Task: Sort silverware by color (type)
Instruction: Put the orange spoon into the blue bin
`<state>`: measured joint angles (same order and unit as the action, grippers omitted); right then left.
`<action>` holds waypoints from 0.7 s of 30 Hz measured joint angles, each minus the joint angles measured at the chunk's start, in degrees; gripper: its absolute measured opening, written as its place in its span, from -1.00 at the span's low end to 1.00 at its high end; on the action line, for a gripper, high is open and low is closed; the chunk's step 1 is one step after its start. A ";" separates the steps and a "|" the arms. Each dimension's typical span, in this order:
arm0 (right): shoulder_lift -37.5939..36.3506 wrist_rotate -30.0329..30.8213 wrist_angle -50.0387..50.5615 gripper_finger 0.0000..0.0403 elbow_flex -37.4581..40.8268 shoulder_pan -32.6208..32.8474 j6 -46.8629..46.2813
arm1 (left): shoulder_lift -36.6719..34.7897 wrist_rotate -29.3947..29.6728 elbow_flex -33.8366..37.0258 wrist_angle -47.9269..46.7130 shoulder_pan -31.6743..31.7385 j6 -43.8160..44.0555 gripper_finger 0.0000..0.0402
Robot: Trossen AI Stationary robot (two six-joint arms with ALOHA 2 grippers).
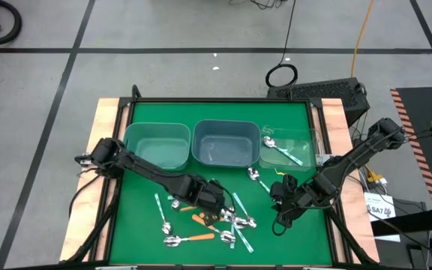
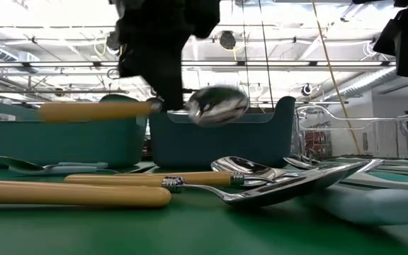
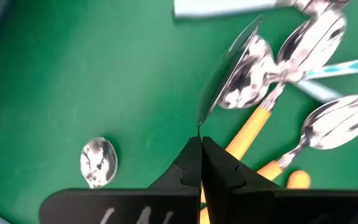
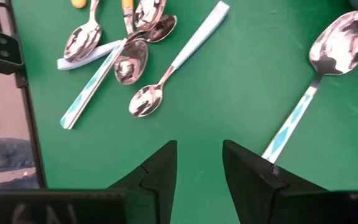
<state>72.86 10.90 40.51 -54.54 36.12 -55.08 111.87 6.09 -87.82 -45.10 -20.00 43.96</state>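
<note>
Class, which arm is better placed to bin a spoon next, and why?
Left: the left gripper is shut on an orange-handled spoon, lifted off the mat; the right gripper is open and empty.

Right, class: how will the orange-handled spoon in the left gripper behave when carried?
Probably stiff: the orange-handled spoon hangs level, unbent, from the left gripper. It may pivot or slip, since the shut fingers pinch only its thin neck and the metal looks smooth. The right gripper hovers open over the green mat.
</note>
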 joint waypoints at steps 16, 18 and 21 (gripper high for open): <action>-5.32 3.44 0.05 -0.39 0.00 0.38 -2.77 | -0.11 0.06 -20.27 -13.67 8.47 -14.14 -1.00; -6.20 5.10 0.20 -0.39 0.00 0.37 -2.69 | -0.14 0.05 -22.71 -15.21 10.28 -16.65 -1.00; -7.06 5.92 0.62 -0.39 0.00 0.37 -2.75 | -0.17 -0.05 -25.71 -15.78 13.33 -20.36 -1.00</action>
<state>65.80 16.81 41.12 -54.54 36.49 -57.82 111.70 6.04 -113.53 -60.88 -6.67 23.59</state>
